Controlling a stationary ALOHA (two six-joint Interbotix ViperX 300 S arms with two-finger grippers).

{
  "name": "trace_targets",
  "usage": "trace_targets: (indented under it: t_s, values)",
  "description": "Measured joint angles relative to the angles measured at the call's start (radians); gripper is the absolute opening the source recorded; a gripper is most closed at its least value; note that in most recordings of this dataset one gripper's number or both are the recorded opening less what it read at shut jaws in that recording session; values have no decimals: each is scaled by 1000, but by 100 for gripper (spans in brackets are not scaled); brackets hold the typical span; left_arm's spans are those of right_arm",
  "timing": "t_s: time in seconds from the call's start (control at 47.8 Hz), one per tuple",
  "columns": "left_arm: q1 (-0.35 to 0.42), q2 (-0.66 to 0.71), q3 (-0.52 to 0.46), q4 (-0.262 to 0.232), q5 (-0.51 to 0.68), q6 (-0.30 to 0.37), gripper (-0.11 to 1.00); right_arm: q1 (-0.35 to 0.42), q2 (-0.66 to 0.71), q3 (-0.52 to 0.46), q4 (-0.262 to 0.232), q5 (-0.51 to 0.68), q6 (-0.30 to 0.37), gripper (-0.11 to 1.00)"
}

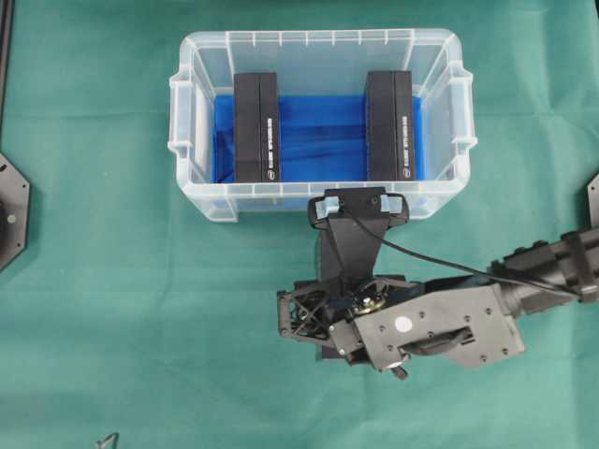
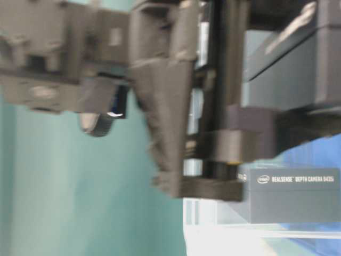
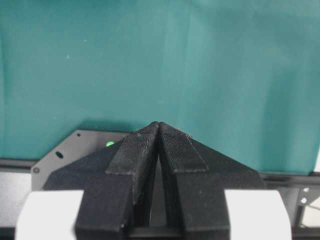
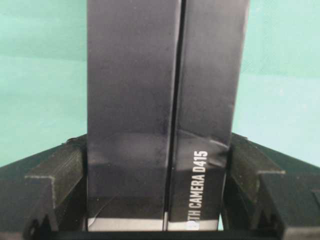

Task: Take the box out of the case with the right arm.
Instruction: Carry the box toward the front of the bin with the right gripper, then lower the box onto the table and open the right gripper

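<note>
The clear case (image 1: 318,41) with a blue sheet on its bottom stands at the back of the green cloth. Two black boxes lie in it, one at the left (image 1: 256,128) and one at the right (image 1: 390,124). My right gripper (image 4: 157,145) is shut on a third black box (image 4: 150,75) printed "CAMERA D415", over the green cloth. In the overhead view this gripper (image 1: 314,318) is in front of the case, outside it, and the arm hides the held box. My left gripper (image 3: 159,125) is shut and empty above bare cloth.
The right wrist camera (image 1: 360,208) hangs just over the case's front wall. A black base plate (image 1: 9,210) sits at the left edge. In the blurred table-level view, a black box (image 2: 290,197) marked "REALSENSE DEPTH CAMERA D435" lies behind the arm.
</note>
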Motion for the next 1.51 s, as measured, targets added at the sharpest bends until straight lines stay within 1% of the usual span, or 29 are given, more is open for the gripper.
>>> trace_targets:
  t_s: [0.209, 0.251, 0.377, 0.482, 0.88, 0.984, 1.068, 1.194, 1.277, 1.361, 1.424, 1.508]
  values:
    - [0, -2, 2, 0, 0, 0, 0, 0, 29, 11, 2, -32, 3, 68]
    - [0, -2, 2, -2, 0, 0, 0, 0, 31, 12, 2, -34, 9, 72]
    - [0, -2, 2, 0, 0, 0, 0, 0, 29, 15, 0, -34, 34, 87]
    - [0, -2, 3, -2, 0, 0, 0, 0, 29, 17, 0, -32, 37, 93]
    - [0, -3, 5, 0, 0, 0, 0, 0, 26, 17, 2, -29, 38, 93]
    - [0, -3, 6, 0, -2, 0, 0, -2, -2, 0, -3, 11, 38, 92]
    - [0, -3, 6, -2, 0, 0, 0, -2, -34, -29, -14, 63, 26, 92]
    - [0, -3, 5, -2, 0, 0, 0, -3, -83, -87, -40, 179, 20, 92]
    - [0, -3, 6, -2, 0, 0, 0, -5, -107, -123, -60, 238, -3, 92]
    - [2, -3, 5, 0, 0, 0, 0, -6, -118, -155, -69, 278, -32, 92]
    - [3, -2, 5, 0, 0, 0, 0, -8, -118, -175, -71, 293, -57, 92]
    - [5, -3, 6, 0, 0, 0, 0, -9, -118, -184, -71, 298, -72, 92]
